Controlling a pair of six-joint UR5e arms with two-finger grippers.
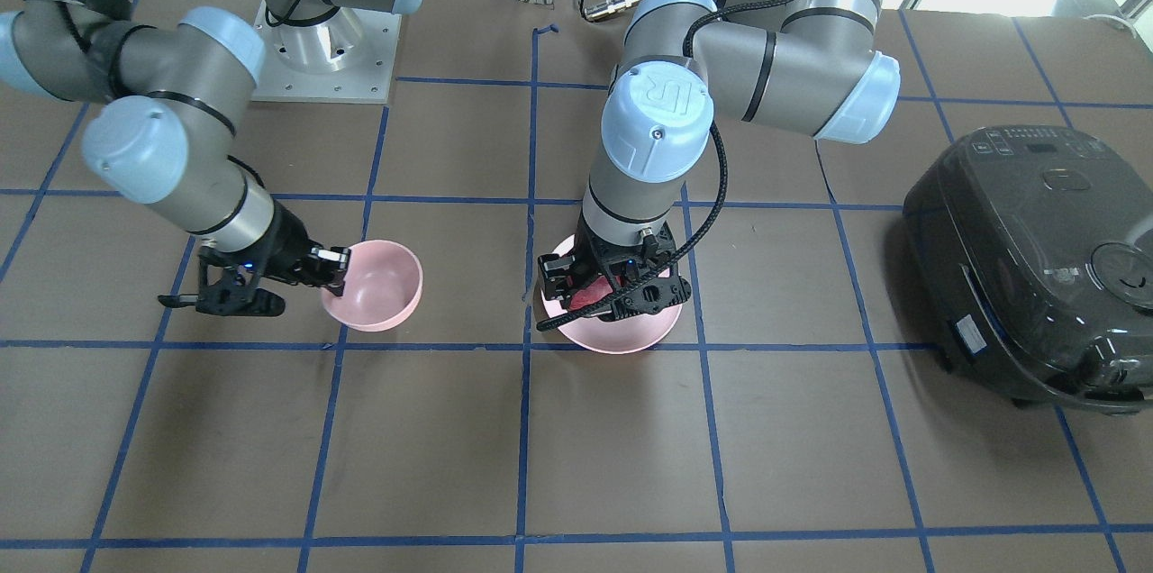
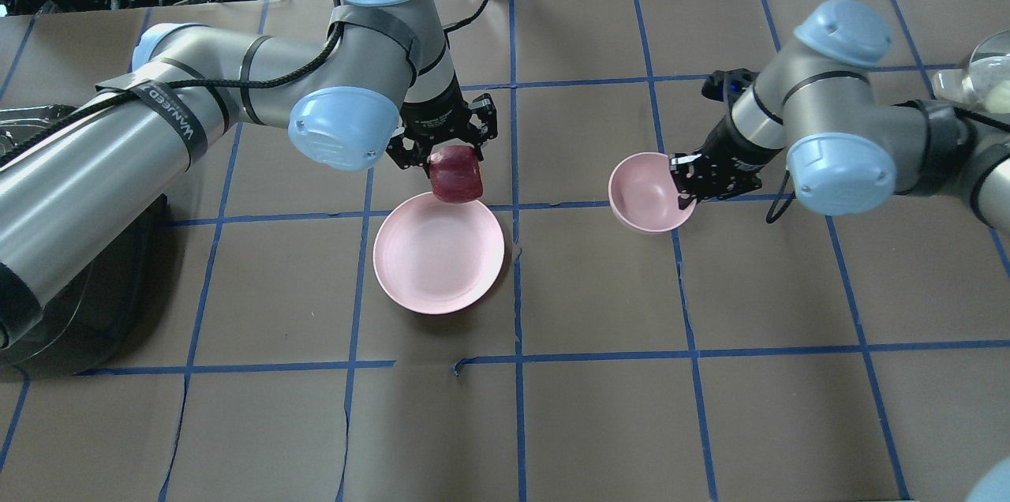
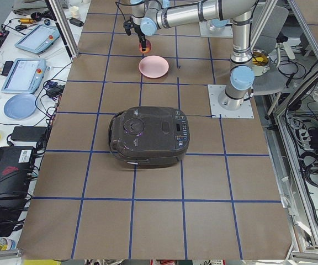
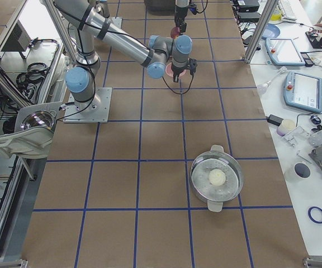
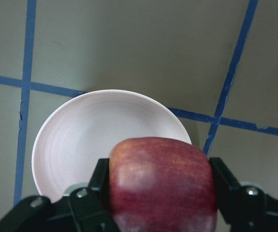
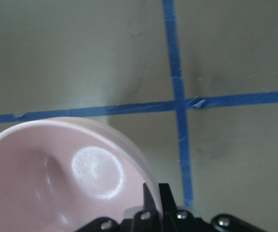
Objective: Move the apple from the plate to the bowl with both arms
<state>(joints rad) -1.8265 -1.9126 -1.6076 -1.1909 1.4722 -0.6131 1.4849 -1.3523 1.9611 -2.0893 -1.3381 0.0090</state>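
Two grippers engaged: left gripper [image 2: 451,159] clamps the apple [image 5: 160,183], plate [image 2: 438,273] below it; right gripper [image 2: 685,185] pinches the bowl [image 2: 631,211] rim, well apart — a slipping apple or tipping bowl could spoil the drop.

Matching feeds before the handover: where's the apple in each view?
Front-facing: apple centre, mostly hidden.
Overhead: apple left of centre.
Left side: apple top, far.
Right side: apple top centre.
Left wrist: apple bottom centre.
Right wrist: not visible.
Shared landmark: the pink plate beneath it.

Bright, even light; glare on bowl [image 6: 66,179]
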